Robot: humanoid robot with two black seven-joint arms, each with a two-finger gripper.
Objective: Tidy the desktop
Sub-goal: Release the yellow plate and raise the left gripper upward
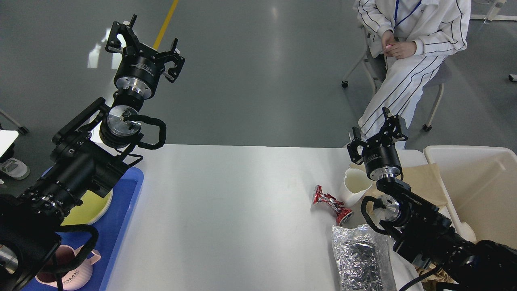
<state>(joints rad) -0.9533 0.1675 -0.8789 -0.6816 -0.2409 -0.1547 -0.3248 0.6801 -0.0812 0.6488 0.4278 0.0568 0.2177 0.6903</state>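
The white desktop (226,202) fills the lower middle of the head view. On its right part lie a crushed red can (332,204), a white paper cup (355,185) and a crumpled silver foil bag (361,258). My left gripper (145,34) is open and empty, raised high above the table's far left corner. My right gripper (377,131) is open and empty, just above and behind the paper cup.
A blue tray (121,218) at the left holds a yellow plate (91,208) and a pink mug (70,275), partly hidden by my left arm. A cream-white bin (480,190) stands at the right, brown paper (422,180) beside it. A seated person (408,48) is beyond the table.
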